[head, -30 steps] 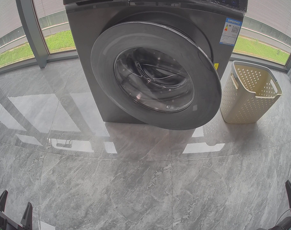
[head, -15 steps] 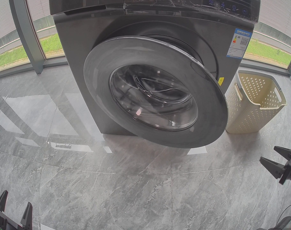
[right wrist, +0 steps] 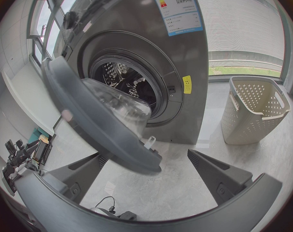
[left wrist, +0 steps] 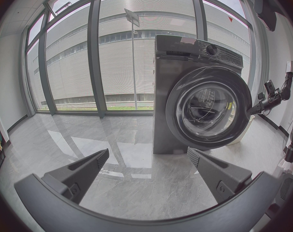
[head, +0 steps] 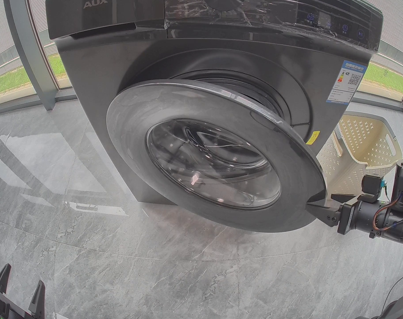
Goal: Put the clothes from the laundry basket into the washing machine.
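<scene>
The grey washing machine [head: 122,67] stands ahead with its round glass door [head: 215,156] swung partly open. The cream perforated laundry basket [head: 370,142] stands on the floor just right of the machine, and I see its inner walls. My right gripper [head: 320,201] is open at the door's lower right rim. In the right wrist view the door's edge [right wrist: 133,158] lies between the open fingers [right wrist: 217,174], with the drum opening [right wrist: 130,84] behind it and the basket [right wrist: 256,110] beyond. Low at the left, far from the machine, my left gripper [head: 20,284] is open.
Glossy grey marble floor [head: 166,266] spreads in front of the machine. Tall windows with a grey pillar [head: 29,45] run behind it. The left wrist view takes in the machine [left wrist: 172,97], the right gripper [left wrist: 253,108] at the door and open floor to the left.
The head camera has come closer to the machine. My right arm has come further into view and reached left to the door's right rim. The left gripper has moved along with the camera.
</scene>
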